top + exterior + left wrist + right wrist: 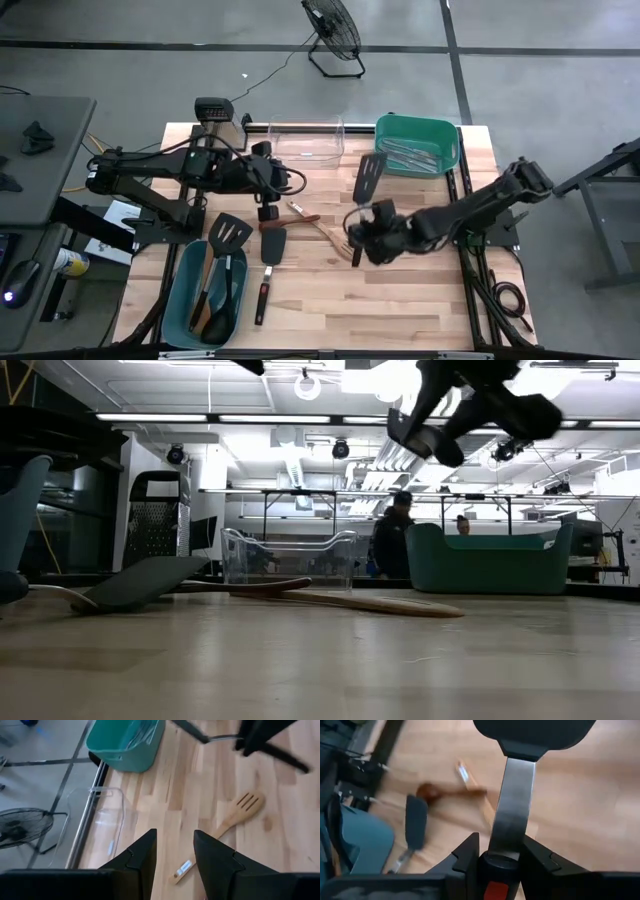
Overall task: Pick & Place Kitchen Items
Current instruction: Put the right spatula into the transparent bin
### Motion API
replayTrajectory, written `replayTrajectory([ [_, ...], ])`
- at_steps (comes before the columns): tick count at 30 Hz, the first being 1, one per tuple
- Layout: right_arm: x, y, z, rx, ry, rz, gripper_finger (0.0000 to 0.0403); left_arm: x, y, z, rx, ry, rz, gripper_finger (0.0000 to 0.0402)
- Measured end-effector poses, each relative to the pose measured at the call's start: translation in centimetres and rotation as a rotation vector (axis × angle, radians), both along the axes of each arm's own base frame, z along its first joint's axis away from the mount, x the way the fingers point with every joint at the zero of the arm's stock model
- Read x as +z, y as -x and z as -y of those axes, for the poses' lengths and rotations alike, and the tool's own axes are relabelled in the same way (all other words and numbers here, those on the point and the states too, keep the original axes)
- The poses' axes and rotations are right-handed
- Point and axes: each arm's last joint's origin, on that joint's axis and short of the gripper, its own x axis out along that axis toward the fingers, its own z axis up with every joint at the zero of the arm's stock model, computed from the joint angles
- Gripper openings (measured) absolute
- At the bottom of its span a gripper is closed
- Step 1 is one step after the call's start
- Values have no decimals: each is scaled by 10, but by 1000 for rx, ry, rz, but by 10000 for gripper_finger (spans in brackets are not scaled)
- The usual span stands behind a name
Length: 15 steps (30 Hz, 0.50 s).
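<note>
Turner (369,178): your right gripper (366,232) grips its handle and holds it in the air, head toward the green tub (417,143).

That tub holds silvery metal pieces (408,152), too small to tell apart. The teal tub (205,295) near the left front holds several long-handled utensils; another black turner (229,236) leans over its rim. The clear bin (305,138) shows nothing inside. On the table (400,300) lie a wooden slotted spatula (235,814), a wooden spoon (445,793) and a third turner (270,258). Your left gripper (175,857) hangs narrowly parted, holding nothing, beside the bin.
</note>
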Motion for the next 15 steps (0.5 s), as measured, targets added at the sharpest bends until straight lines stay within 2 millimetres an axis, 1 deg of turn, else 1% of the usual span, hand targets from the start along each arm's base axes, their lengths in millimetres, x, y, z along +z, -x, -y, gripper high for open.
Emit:
replayTrajectory([
  [4, 21, 7, 22, 50, 94, -2, 99, 1, -7, -6, 14, 48, 51, 127],
  [7, 35, 12, 39, 90, 163, -6, 99, -1, -14, -13, 34, 91, 64, 127],
  [15, 71, 33, 79, 190, 360, -23, 99, -15, -43, -27, -18, 224, 95, 127],
])
